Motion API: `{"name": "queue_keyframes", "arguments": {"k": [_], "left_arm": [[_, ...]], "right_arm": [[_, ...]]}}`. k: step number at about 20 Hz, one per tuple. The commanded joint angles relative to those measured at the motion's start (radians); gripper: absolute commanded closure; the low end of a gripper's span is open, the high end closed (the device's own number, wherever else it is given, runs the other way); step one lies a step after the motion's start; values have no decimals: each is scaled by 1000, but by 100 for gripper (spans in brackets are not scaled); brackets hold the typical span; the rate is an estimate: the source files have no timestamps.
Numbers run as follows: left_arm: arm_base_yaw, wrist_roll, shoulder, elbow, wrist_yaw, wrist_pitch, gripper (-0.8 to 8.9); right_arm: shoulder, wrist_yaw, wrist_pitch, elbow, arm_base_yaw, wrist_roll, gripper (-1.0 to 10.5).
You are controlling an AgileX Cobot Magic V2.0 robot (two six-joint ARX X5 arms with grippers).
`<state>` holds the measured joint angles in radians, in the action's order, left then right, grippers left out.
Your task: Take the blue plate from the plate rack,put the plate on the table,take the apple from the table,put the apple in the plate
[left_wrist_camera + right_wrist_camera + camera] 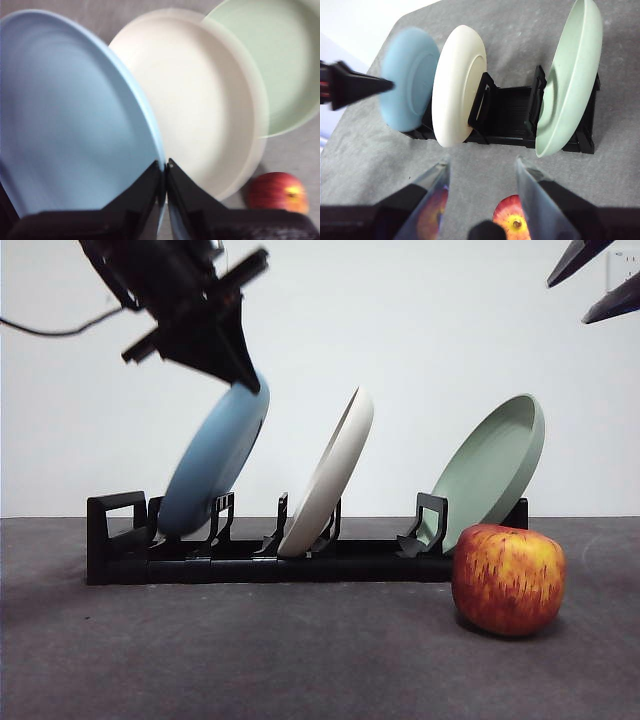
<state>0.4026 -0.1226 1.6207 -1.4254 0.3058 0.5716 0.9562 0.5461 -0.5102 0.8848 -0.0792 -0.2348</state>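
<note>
Your left pincer is clenched on the upper rim of the blue plate, which leans in the leftmost slot of the plate rack with its lower edge down among the prongs. Lift it along its own tilt until it clears them, so it does not knock the cream-white plate just beside it. Farther right the sage-green plate leans in its slot, the apple rests on the desk near that end, and your right pincer hangs released above the apple.
</note>
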Motion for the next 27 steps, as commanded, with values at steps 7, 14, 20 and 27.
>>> {"name": "queue_keyframes", "arguments": {"k": [7,14,20,27], "left_arm": [[103,65,-355,-4,-16,193,821],[423,53,-488,-2,-380,516,821],[774,-140,-470,45,-649,558,822],[879,-172,-326,136,-719,501,822]], "right_arm": [[1,-3,-25,5,-1,27,725],[1,-3,-55,5,-1,58,725],[1,-5,-56,5,-1,61,725],[1,-5,-56,5,-1,60,725]]}}
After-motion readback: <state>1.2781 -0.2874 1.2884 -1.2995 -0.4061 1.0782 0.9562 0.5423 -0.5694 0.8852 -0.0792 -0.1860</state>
